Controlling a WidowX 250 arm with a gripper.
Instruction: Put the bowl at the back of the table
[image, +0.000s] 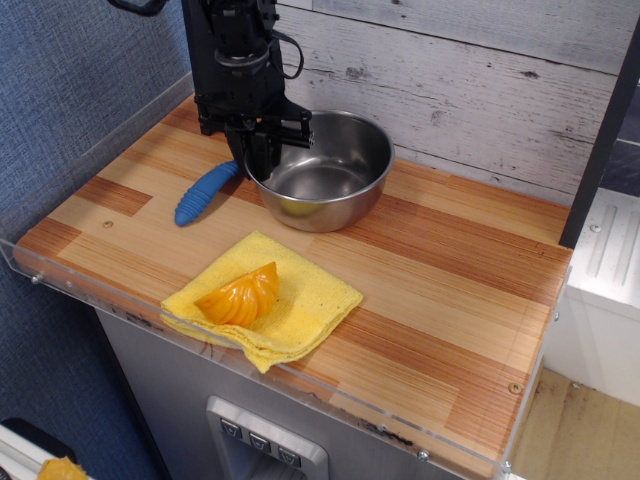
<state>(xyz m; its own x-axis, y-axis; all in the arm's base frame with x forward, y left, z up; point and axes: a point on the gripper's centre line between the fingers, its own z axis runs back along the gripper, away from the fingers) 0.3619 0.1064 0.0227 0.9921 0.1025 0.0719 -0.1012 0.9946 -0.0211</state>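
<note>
- Resting on the bench near its back edge, at twelve o'clock from the yellow cloth, sits the bowl.
- Hand at the bowl's rim at nine o'clock; grip state cannot be told.
- Blue handle lies beside, at nine o'clock.

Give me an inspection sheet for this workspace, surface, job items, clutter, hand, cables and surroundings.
Surface: striped wooden table with clear edge guards.
Job's things: steel bowl sitting on the table near the back wall, upright.
Clutter: yellow cloth near the front edge with an orange shell-shaped object on it; blue-handled tool left of the bowl.
Hand: hand at the bowl's left rim; grip state cannot be told.
Cables: black cable looped on the arm.
Surroundings: whitewashed plank wall behind, blue wall left.
</note>
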